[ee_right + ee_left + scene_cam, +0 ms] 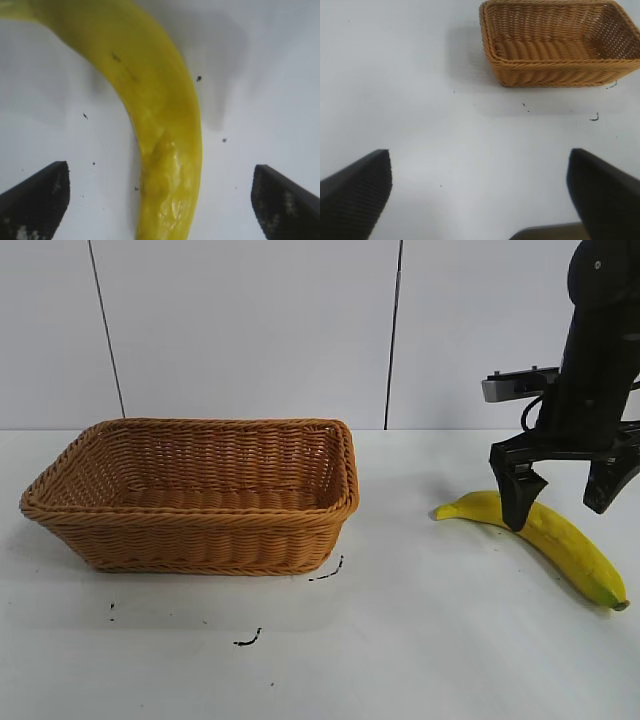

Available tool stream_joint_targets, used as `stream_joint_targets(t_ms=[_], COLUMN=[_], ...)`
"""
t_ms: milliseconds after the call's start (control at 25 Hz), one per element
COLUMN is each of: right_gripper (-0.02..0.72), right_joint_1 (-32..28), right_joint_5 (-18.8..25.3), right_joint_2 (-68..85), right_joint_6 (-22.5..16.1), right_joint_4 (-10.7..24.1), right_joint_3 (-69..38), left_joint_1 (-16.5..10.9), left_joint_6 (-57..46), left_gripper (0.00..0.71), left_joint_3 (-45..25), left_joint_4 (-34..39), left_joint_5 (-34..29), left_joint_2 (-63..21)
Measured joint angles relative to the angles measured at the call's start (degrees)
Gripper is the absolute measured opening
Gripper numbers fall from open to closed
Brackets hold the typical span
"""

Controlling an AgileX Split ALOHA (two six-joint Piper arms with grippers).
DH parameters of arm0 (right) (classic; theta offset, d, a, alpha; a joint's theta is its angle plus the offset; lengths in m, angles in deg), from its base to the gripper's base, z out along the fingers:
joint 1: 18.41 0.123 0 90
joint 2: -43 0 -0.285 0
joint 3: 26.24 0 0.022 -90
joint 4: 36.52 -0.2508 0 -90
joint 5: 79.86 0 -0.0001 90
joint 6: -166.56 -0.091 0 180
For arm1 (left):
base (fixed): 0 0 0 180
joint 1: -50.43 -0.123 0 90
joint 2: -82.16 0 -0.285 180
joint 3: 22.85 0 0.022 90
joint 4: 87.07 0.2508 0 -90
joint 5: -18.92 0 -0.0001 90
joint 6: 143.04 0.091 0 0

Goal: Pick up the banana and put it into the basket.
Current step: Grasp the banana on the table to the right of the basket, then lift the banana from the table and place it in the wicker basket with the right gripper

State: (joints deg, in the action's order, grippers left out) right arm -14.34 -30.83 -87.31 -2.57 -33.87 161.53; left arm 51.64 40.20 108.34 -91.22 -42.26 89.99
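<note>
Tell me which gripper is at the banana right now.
The right gripper, open and straddling the banana lying on the table. The left gripper is parked well away, facing the basket.

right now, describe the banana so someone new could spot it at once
On the white table, look right of the big wicker basket. The banana lies flat there under the right gripper, between its open jaws. It is the only yellow, curved thing in sight.

**Banana on the table, basket apart**

Long, curved and yellow, the banana [545, 535] [165, 125]: flat on the white tabletop, faintly brown-specked. Well off to its left, the basket [200, 540] [560, 70]: rectangular tan-orange wicker, braided rim, sloping sides, upright.
</note>
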Motion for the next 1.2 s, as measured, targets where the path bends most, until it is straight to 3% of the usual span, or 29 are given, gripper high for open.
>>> stream_joint_targets(t_ms=[440,560,680,960,1200], right_gripper=[0.674,0.548,0.289,0.302,0.302], right_joint_1=[0.0,0.0,0.0,0.0,0.0], right_joint_5=[-0.2,-0.2,0.4,3.5,15.9], right_joint_2=[-4.1,-4.1,-4.1,-1.6,4.0], right_joint_6=[-2.2,-2.5,-3.6,-2.4,-2.1], right_joint_4=[-0.5,-0.3,0.8,1.4,1.6], right_joint_3=[0.0,0.0,0.0,0.2,6.3], left_joint_1=[0.0,0.0,0.0,0.0,0.0], left_joint_6=[0.0,0.0,0.0,0.0,0.0], left_gripper=[0.69,0.69,0.69,0.69,0.69], left_joint_3=[0.0,0.0,0.0,0.0,0.0], left_joint_4=[0.0,0.0,0.0,0.0,0.0], left_joint_5=[0.0,0.0,0.0,0.0,0.0], left_joint_2=[0.0,0.0,0.0,0.0,0.0])
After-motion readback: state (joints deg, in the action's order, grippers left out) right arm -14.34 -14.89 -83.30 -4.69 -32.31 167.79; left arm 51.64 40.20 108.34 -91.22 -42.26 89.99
